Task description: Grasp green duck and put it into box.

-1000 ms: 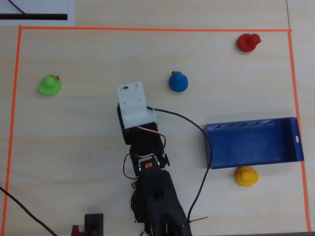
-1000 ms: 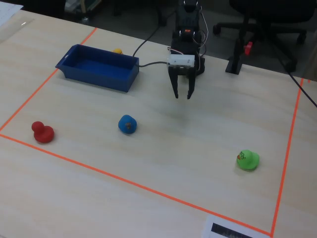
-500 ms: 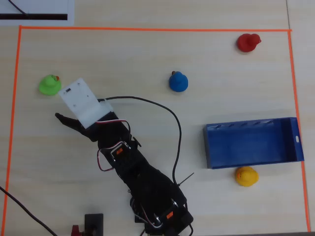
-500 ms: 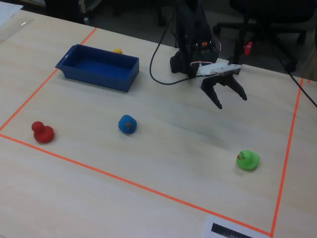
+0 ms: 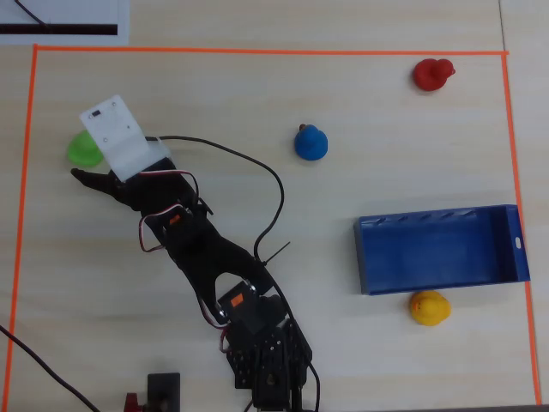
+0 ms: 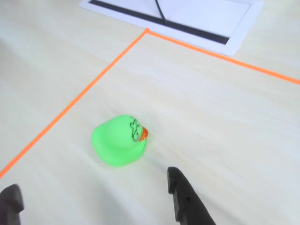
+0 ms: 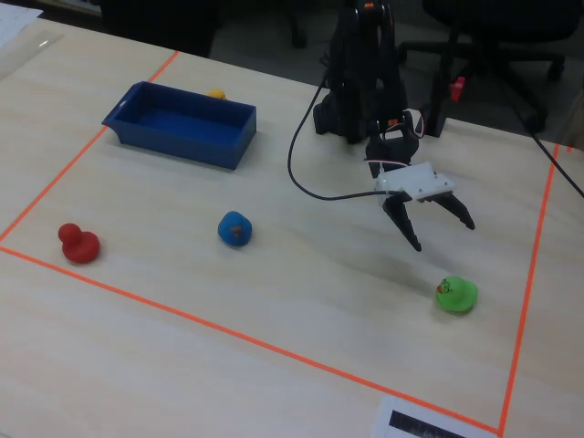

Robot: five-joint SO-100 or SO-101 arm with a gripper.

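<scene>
wood table (image 7: 301, 301), claw (image 7: 443, 234) open nr green duck (image 7: 455, 295)

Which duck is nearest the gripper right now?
The green duck, just beyond the open gripper; the blue duck, red duck and yellow duck sit far off.

From my feed this looks like an office or lab room: a pale wood-grain surface (image 7: 274, 301) marked off with an orange tape border (image 7: 228, 333), a black swivel chair (image 7: 502, 27) on a dark floor behind it, and a printed white sheet (image 5: 64, 21) at one edge.
</scene>
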